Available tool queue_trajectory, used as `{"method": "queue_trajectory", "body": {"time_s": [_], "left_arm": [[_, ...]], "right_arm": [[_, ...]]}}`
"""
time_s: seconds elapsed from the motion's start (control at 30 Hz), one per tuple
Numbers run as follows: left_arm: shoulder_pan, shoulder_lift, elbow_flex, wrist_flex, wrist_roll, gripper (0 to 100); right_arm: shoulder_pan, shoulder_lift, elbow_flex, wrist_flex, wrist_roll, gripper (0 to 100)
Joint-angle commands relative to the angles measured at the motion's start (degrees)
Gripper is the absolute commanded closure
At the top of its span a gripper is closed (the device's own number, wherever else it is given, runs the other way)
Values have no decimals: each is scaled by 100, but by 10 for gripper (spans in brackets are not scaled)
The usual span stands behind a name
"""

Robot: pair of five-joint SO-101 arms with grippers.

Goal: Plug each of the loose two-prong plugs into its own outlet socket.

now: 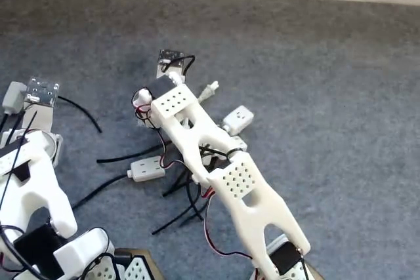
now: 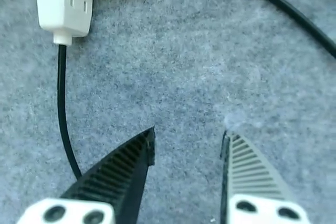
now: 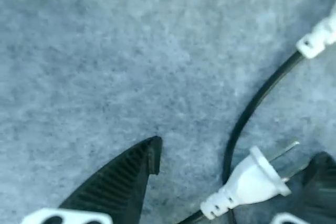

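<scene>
Well, farthest left on my high feed stood the left arm (image 1: pixel 29 181), bent over the grey-felted counter (image 1: pixel 315 63). Its wrist camera gave me the left gripper (image 2: pixel 189 137) with its fingers spread wide and nothing but felt between them. Beyond the dark finger (image 2: pixel 123 169) lay a white outlet socket (image 2: pixel 64 3) with two slots facing up. Its black cord (image 2: pixel 62 103) ran back alongside that finger without touching it. A second black cord (image 2: pixel 278 1) crossed the far corner of that feed.

Moving right on the high feed, a long outlet socket (image 1: pixel 147 170) lay flat on the counter, its cord trailing off to the left. It sat just beside the right arm (image 1: pixel 197 136), which stretched diagonally from the near edge toward the middle. A tangle of black cords (image 1: pixel 184 204) ran under that arm.

On the right wrist camera, the right gripper (image 3: pixel 236 153) had its fingers wide apart too, clamped on nothing. The white two-prong plug (image 3: pixel 251 181) lay on its side on the felt between them, close to the finger opposite the dark ribbed one (image 3: pixel 126 182). I could not tell whether it touched. Its prongs (image 3: pixel 286 148) pointed away from the camera.

Back on the high feed, another plug lay just right of the arm's wrist. Further right a square outlet socket (image 1: pixel 238 120) sat near it, not touching.
</scene>
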Motion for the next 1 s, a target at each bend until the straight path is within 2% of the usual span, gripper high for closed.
{"method": "queue_trajectory", "body": {"time_s": [0.0, 0.13, 0.27, 0.53, 0.63, 0.77, 0.97], "left_arm": [[75, -31, -22, -70, -26, 793], [75, -31, -22, -70, -26, 793], [75, -31, -22, -62, -26, 793], [57, -31, -22, -53, -26, 793], [57, -31, -22, -53, -26, 793], [57, -31, -22, -44, -26, 793], [57, -31, -22, -44, -26, 793]], "right_arm": [[40, 57, 4, 163, -70, 699], [-215, 4, 48, 356, -35, 823], [-365, 57, 48, 286, -26, 838], [567, -4, -13, 22, -18, 844], [787, 4, -593, 66, -18, 868], [875, -4, -1912, 277, -18, 993], [892, 66, -3934, 1244, -26, 993]]}}
